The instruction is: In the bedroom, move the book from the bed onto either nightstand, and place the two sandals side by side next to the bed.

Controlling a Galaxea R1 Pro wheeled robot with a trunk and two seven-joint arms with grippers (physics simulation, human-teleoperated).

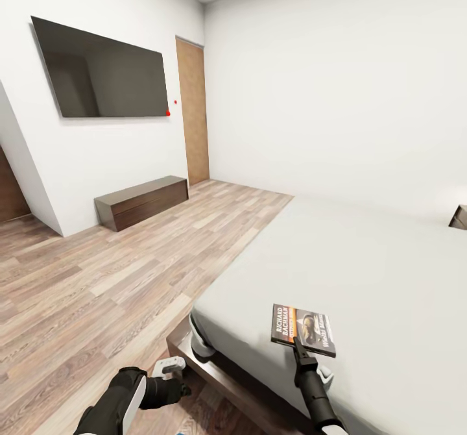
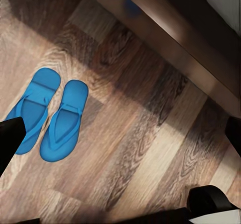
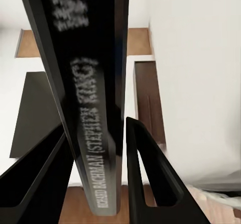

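My right tool [image 1: 297, 339] is clamped on the book [image 1: 303, 330] over the bed [image 1: 363, 260]; can't tell what my left tool [image 1: 170, 371] is doing.

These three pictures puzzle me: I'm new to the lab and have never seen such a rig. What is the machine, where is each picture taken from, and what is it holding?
This is a simulated two-armed robot in a bedroom. The wide picture comes from a camera on its head, looking down over both arms. There the right end effector is closed on the edge of the thin dark paperback book with an orange-brown cover picture, over the pale grey mattress of the large low bed. The right wrist camera looks along that end effector's black fingers and sees the book's spine up close between them. The left arm hangs low beside the bed; its wrist camera looks down at the brown wood-plank floor, where the two flat bright blue sandals lie side by side near the dark wooden bed frame. Whether the left end effector is open is unclear.
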